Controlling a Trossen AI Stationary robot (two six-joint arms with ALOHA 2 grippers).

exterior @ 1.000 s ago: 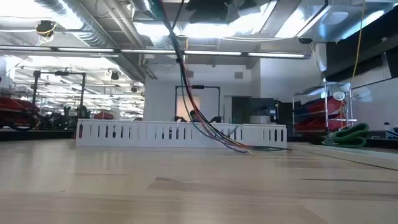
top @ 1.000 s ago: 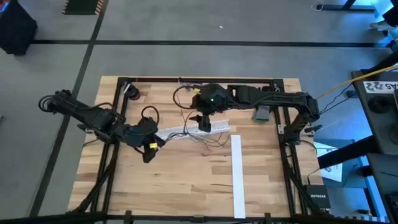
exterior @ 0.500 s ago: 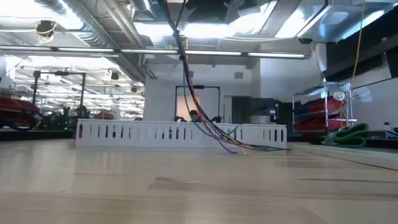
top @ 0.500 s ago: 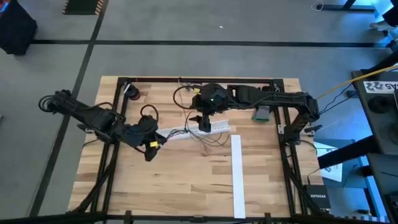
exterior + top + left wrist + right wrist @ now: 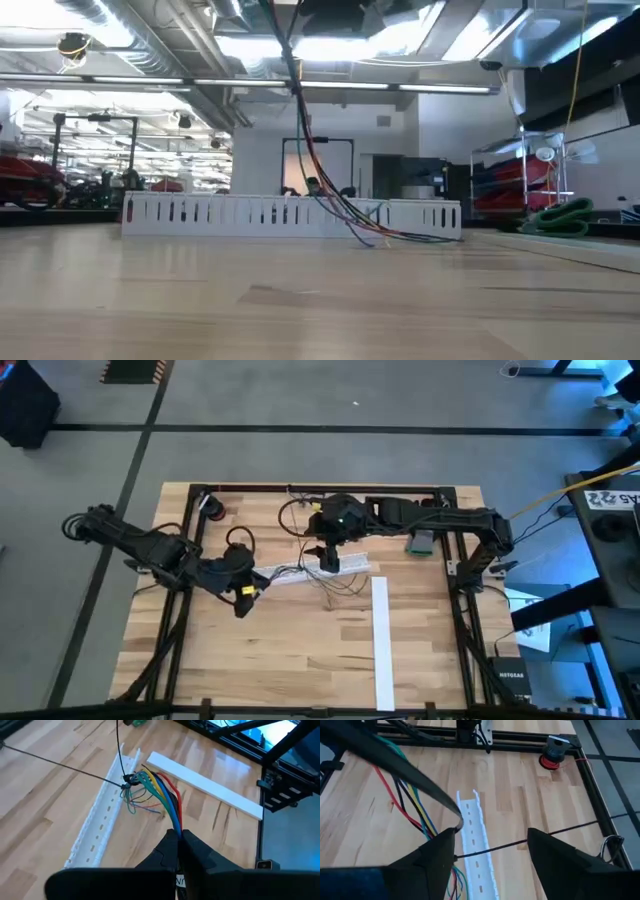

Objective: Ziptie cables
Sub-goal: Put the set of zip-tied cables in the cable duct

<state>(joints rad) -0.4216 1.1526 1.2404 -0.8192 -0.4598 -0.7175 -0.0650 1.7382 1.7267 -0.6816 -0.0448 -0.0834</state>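
The cables, a bunch of thin blue, yellow, red, green and dark wires, run from my left gripper up over a white slotted duct. A black ziptie girds the bunch near its loose ends, and its thin tails stretch away. In the low view the cables slant down from above, and their ends lie on the table in front of the duct. My right gripper hovers open over the duct; a black strip ends at one of its fingertips. My left gripper pinches the bundled cables between its two shut fingers, some way back from the ziptie. It comes slanting down from the table's left, along the wires. The bunch is lifted, with its loose ends on the table. Whether my right gripper touches the black strip, I cannot tell.
A long white flat strip lies on the wood to the right of centre. A red spool sits at the far left corner and a green item at the far right. Black frame rails border the table.
The hanging bunch has shifted slightly in the low view, and its loose ends have slid a little along the table in front of the duct. Both arms have stayed nearly where they were.
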